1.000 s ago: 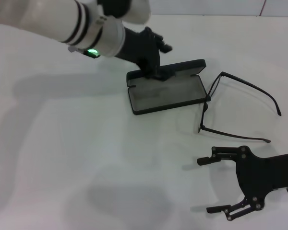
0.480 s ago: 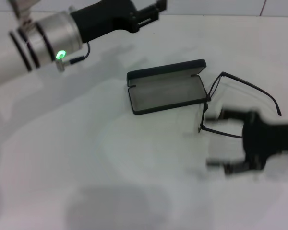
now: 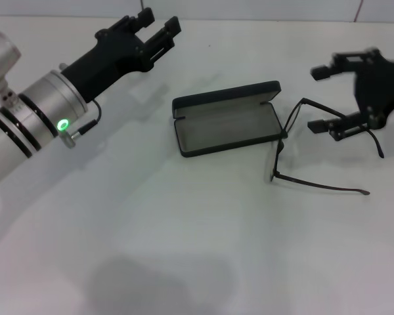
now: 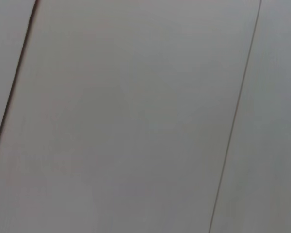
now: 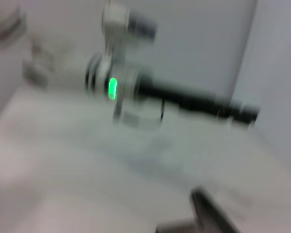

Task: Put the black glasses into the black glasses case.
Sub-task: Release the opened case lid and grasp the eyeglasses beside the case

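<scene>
— Two grippers are up over the white table [image 3: 151,230], is that right?

— Yes. The right gripper [image 3: 318,98] hangs with its fingers spread wide apart and nothing between them. One finger reaches out at the far side, the other at the near side, just above the far temple arm of the black glasses [image 3: 295,141].

— Where do the glasses lie from that gripper?

— Just below it and toward the robot. They rest unfolded on the table, the lens front standing next to the case's right end, the near temple arm stretching out well on the robot's side of the gripper, the far temple arm running under the gripper's lower finger. That finger does not touch the arm.

— And the black glasses case [image 3: 226,118]?

— It lies open, to the left of the right gripper, its grey lining up and its lid raised along the far edge. Its right end is just beside the front of the glasses. The case holds nothing.

— The other arm?

— The left gripper [image 3: 159,25] is held up well to the left of the case and farther back, with a plain gap between its two fingers and nothing in them. A green light [image 3: 63,124] glows on its wrist.

— Do the wrist views add anything?

— The right wrist view shows the left arm [image 5: 184,102] far off, blurred, with that green light [image 5: 112,88]. The left wrist view shows only a plain pale surface.
</scene>
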Action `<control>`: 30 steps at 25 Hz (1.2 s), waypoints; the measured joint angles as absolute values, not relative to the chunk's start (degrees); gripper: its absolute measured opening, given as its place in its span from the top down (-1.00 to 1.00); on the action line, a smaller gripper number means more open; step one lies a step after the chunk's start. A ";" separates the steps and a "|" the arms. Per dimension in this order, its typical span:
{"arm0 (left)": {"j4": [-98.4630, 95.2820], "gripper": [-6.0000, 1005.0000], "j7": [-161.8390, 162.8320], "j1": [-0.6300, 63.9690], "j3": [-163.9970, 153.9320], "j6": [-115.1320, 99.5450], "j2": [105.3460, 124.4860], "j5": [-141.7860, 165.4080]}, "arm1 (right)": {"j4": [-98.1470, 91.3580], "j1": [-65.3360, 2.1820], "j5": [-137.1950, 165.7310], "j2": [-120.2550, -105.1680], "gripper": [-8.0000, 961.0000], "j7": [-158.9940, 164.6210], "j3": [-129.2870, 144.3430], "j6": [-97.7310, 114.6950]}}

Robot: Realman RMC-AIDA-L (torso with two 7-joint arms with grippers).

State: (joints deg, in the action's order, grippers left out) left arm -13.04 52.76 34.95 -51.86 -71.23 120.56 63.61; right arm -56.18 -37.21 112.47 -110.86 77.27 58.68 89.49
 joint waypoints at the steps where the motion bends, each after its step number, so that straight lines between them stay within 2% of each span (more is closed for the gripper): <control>1: -12.46 -0.20 52.32 34.97 -51.86 -71.30 120.61 63.41 | -56.92 -39.40 115.86 -110.57 -0.85 78.39 59.95 89.38; 3: -11.27 -0.20 51.28 35.21 -51.89 -71.59 120.67 62.78 | -57.29 -44.88 124.31 -110.54 -0.85 80.87 62.34 89.81; 6: -10.24 -0.20 50.64 35.48 -51.99 -71.98 120.70 62.34 | -56.16 -51.42 136.43 -111.77 -0.85 83.31 65.19 90.57; 9: -9.81 -0.20 50.57 35.53 -51.97 -72.11 120.69 61.99 | -54.85 -55.57 145.07 -114.59 -0.85 83.95 68.45 89.81; 12: -9.61 -0.20 50.54 35.74 -51.97 -72.20 120.74 61.31 | -52.90 -57.57 147.43 -116.11 -0.85 83.99 73.85 86.44; 18: -9.45 -0.20 50.51 36.08 -52.00 -72.24 120.78 60.93 | -47.98 -60.43 146.67 -116.15 -0.85 84.17 80.62 81.69; 30: -9.31 -0.20 49.85 36.44 -52.03 -71.65 120.76 60.67 | -48.07 -61.00 142.02 -116.19 -0.84 86.23 90.10 74.48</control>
